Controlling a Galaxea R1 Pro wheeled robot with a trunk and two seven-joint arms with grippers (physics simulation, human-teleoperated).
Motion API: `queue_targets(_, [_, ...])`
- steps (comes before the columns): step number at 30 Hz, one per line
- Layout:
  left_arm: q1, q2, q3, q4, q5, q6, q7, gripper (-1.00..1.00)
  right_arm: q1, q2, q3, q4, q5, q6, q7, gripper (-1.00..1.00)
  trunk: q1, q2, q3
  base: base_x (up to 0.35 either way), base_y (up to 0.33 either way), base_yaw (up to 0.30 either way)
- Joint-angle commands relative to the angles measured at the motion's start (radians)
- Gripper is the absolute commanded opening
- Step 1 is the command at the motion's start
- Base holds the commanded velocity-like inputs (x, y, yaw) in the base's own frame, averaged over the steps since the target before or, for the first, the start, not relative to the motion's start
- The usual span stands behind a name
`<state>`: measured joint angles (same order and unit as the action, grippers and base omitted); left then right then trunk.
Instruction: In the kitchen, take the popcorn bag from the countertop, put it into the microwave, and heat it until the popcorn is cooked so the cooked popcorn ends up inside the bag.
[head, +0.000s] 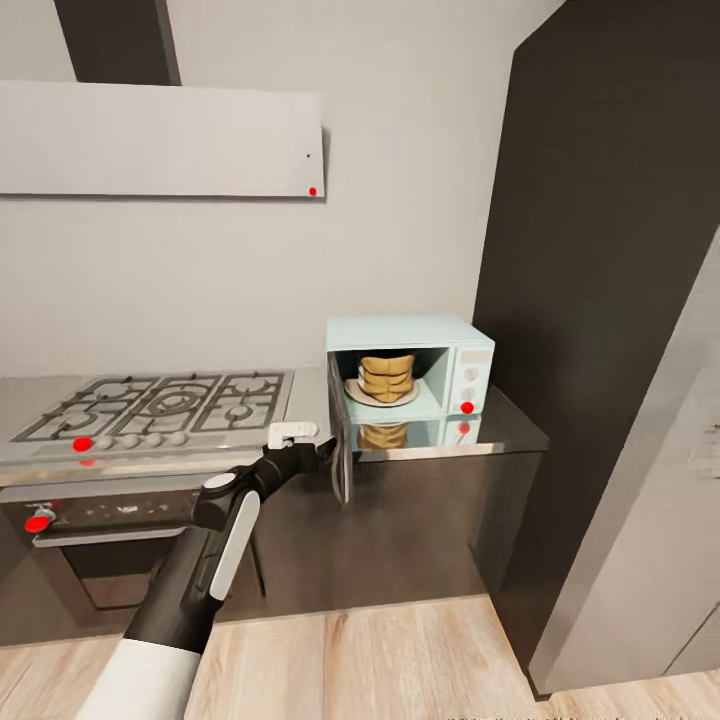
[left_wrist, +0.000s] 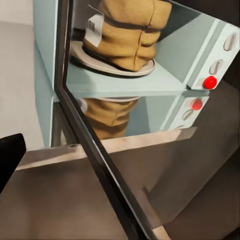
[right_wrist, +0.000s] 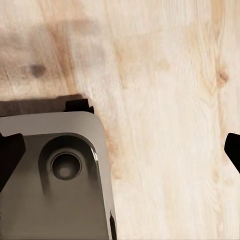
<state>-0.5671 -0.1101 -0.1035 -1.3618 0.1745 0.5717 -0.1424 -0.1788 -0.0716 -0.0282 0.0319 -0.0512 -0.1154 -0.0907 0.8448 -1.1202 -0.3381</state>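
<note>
The popcorn bag (head: 386, 377) already stands upright on the pale turntable plate (head: 356, 394) inside the mint microwave (head: 455, 338), crumpled tan paper with horizontal folds. Your left claw (head: 322, 452) sits at the outer edge of the open dark-glass door (head: 340, 440), which swings out over the steel bench (head: 500, 425) (its jaws seem parted, though I cannot tell for sure). The right claw (right_wrist: 120, 150) hangs wide apart and empty over the wood floor (right_wrist: 165, 75).

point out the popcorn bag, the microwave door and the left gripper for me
popcorn bag (head: 387, 378), head view, on its folded front, inside the microwave.
microwave door (head: 340, 440), head view, on the open door seen edge-on.
left gripper (head: 322, 447), head view, at the fingertips by the door's edge.
</note>
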Motion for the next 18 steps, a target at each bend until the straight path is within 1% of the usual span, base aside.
queue_targets(1, [0.000, 0.000, 0.001, -0.001, 0.009, 0.007, -0.001, 1.00, -0.001, 0.000, -0.002, 0.003, -0.005, -0.007, 0.000, 1.00, 0.000, -0.001, -0.001, 0.000, 0.000, -0.219])
queue_targets(7, [0.000, -0.002, -0.001, 0.000, 0.010, 0.006, -0.003, 1.00, -0.002, 0.000, -0.002, 0.003, -0.005, -0.007, 0.000, 1.00, 0.000, -0.001, 0.004, 0.000, 0.000, -0.220])
queue_targets(10, [0.000, -0.011, -0.010, 0.000, 0.010, 0.005, -0.002, 1.00, -0.002, 0.000, -0.002, 0.003, -0.005, -0.008, 0.000, 1.00, 0.000, -0.001, 0.006, 0.000, 0.000, -0.220])
queue_targets(18, [0.000, -0.026, -0.012, -0.002, 0.008, 0.005, 0.000, 1.00, -0.002, -0.001, -0.002, 0.003, -0.005, -0.009, 0.000, 1.00, 0.000, -0.001, 0.011, 0.000, 0.000, -0.220])
